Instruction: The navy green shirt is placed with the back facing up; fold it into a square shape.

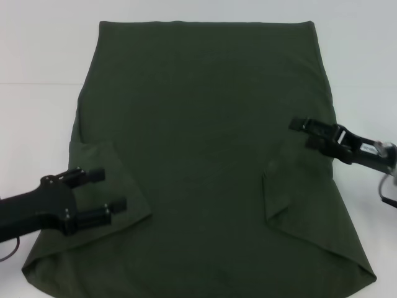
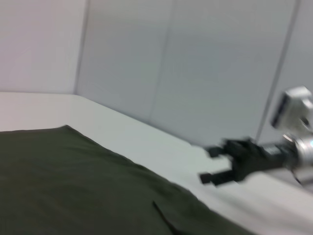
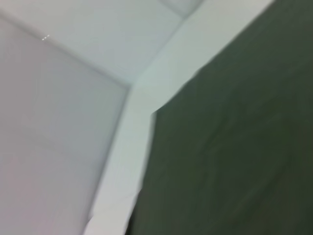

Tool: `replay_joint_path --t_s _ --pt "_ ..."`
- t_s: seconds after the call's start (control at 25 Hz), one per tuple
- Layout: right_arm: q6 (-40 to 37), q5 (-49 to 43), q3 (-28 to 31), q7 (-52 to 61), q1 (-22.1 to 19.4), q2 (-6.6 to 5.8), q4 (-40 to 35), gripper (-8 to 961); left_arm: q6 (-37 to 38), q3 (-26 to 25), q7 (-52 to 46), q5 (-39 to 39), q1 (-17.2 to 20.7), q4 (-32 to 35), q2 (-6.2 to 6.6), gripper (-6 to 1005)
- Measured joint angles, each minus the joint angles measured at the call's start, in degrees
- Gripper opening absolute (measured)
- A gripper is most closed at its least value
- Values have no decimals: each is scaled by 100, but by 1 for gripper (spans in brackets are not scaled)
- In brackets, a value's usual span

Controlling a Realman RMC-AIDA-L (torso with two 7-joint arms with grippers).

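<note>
Hands (image 1: 110, 190) (image 1: 304, 133) open, over shirt (image 1: 205, 124) sleeves

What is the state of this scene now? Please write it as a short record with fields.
surface: white table
shirt: navy green shirt, spread flat, plain side up
sleeves: both folded inward onto the body
left gripper: open, over the folded left sleeve
right gripper: open, at the shirt's right edge
lettering: not visible
</note>
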Motion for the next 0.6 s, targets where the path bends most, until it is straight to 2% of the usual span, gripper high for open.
replay_joint_path --t_s 0.12,0.24,0.44,0.6 --pt "-879 -86 -71 -643 -250 -171 -76 942 1 -103 -616 -117 -1 -134 106 888" --pt "-1764 -173 -118 -1561 -563 -243 -297 942 -19 -107 -1299 -124 -11 -366 305 888" --pt "-2819 -439 -170 -3406 -1061 -141 -802 941 -51 -41 -2700 129 -6 -622 658 887" --pt "-2969 -815 -186 -4233 -1220 -28 -983 941 -47 2 -3978 675 -45 -591 927 887"
